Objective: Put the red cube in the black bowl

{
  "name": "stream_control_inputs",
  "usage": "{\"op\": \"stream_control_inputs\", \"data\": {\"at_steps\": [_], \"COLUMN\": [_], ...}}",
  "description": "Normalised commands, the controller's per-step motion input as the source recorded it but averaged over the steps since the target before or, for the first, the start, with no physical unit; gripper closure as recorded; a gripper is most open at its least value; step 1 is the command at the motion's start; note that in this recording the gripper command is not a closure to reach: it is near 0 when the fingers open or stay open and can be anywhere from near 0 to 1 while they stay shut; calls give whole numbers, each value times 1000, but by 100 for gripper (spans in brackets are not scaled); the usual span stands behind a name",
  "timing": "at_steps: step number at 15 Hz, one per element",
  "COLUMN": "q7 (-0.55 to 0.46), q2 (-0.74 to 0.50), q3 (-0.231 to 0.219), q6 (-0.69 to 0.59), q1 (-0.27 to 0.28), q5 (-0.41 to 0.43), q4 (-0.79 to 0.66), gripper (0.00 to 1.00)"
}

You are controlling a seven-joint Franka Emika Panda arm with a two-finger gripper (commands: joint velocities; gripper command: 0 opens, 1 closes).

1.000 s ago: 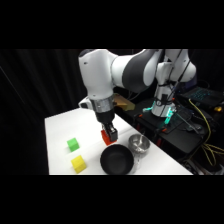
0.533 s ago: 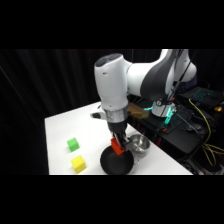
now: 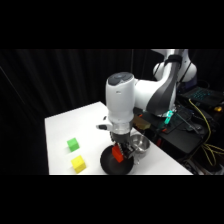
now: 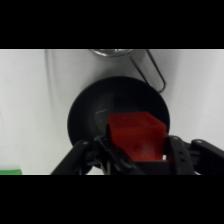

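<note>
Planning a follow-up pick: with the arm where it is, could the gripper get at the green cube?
Probably yes, once freed: the gripper is letting go of the red cube, but the green cube sits uncovered.

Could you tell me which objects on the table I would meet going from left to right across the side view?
green cube → yellow cube → black bowl, with the red cube in the claw above it → metal bowl.
</note>
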Motion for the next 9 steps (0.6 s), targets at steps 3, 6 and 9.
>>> {"op": "stream_control_inputs", "data": {"at_steps": [3,6,9], "q7": [7,25,164], "q2": [-175,-332,-486], "q3": [-104,-40,10], "q6": [51,-173,-521], "q1": [98,83,98], "q5": [-198,-62,9], "q4": [-97,-105,-43], "gripper": [0,0,0]}}
